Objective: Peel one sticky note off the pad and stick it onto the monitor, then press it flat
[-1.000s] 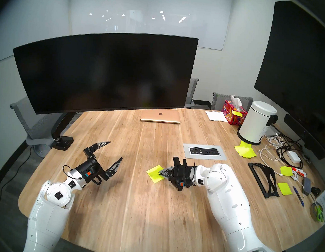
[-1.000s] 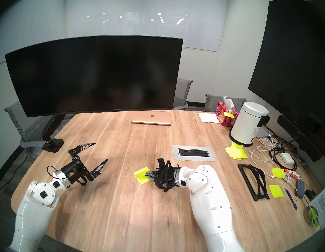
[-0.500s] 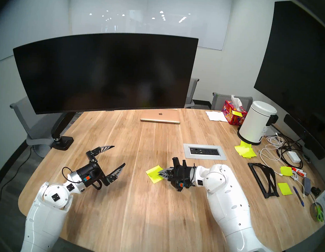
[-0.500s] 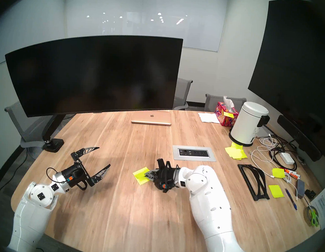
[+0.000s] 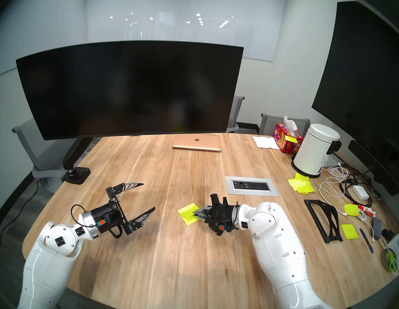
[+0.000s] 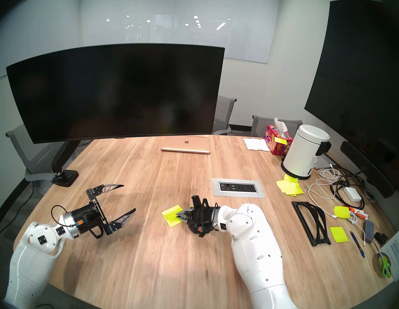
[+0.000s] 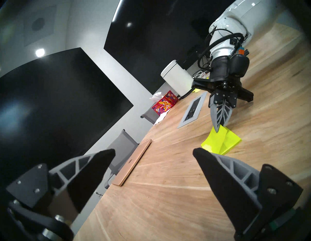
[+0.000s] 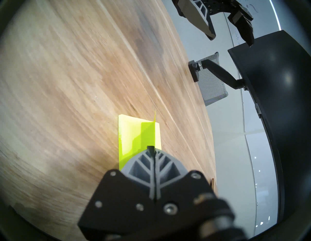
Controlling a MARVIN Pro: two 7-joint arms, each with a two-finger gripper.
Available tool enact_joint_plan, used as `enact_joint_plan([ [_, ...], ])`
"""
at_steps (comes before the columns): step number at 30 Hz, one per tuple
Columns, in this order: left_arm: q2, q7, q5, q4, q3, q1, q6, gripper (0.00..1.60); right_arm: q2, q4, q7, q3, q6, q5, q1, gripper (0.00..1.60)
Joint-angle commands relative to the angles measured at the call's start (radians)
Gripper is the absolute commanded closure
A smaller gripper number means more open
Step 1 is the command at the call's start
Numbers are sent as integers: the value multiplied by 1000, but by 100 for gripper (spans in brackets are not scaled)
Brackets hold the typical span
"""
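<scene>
The neon yellow-green pad (image 5: 192, 220) (image 7: 233, 141) (image 8: 128, 134) lies mid-table. My right gripper (image 5: 195, 213) (image 6: 179, 214) (image 7: 218, 128) (image 8: 151, 148) is shut on the near edge of the top sticky note (image 5: 186, 209) (image 7: 212, 141). That edge is lifted; the note's far edge still meets the pad. My left gripper (image 5: 148, 196) (image 6: 129, 197) (image 7: 154, 151) (image 8: 231, 39) hangs open and empty to the pad's left, pointing at it. The curved black monitor (image 5: 127, 89) (image 6: 113, 93) stands behind on its arm mount.
A gold laptop (image 5: 197, 142) lies under the monitor's right end. A power outlet panel (image 5: 250, 186) sits just behind my right gripper. At the right are a heap of yellow notes (image 5: 301, 185), a white bin (image 5: 316, 150), a tissue box (image 5: 287, 138), cables and a black stand (image 5: 323, 218).
My left arm has swung right toward the pad, its gripper still open. My right gripper, still shut on the note, has edged slightly left, and the pad has shifted with it.
</scene>
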Motion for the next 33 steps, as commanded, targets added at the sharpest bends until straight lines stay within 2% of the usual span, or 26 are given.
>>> enact_joint_plan([
  [1,23,-51,-78,-63,14,16,69,0,-12,-18,-13,2,3,2,-3,160],
  [7,39,-106,-119,-91,29,20,132,0,-13,-20,-17,3,1,3,-6,160],
  [13,40,-129,-114,-97,43,18,153,0,-14,-24,-16,3,1,3,-9,160],
  [15,38,-127,-92,-93,47,16,147,56,-14,-25,-17,3,1,2,-10,160],
  [16,38,-131,-97,-89,50,14,149,109,-15,-25,-17,3,1,2,-10,160],
  [17,39,-133,-95,-87,51,14,149,149,-15,-24,-18,3,2,0,-10,160],
  [18,40,-133,-86,-85,52,14,142,160,-16,-24,-18,2,2,-1,-10,160],
  [29,35,-144,-69,-77,64,23,156,160,-24,-18,-26,-1,1,-11,-10,160],
  [33,36,-160,-85,-71,76,21,195,160,-25,-15,-29,-1,1,-12,-9,160],
])
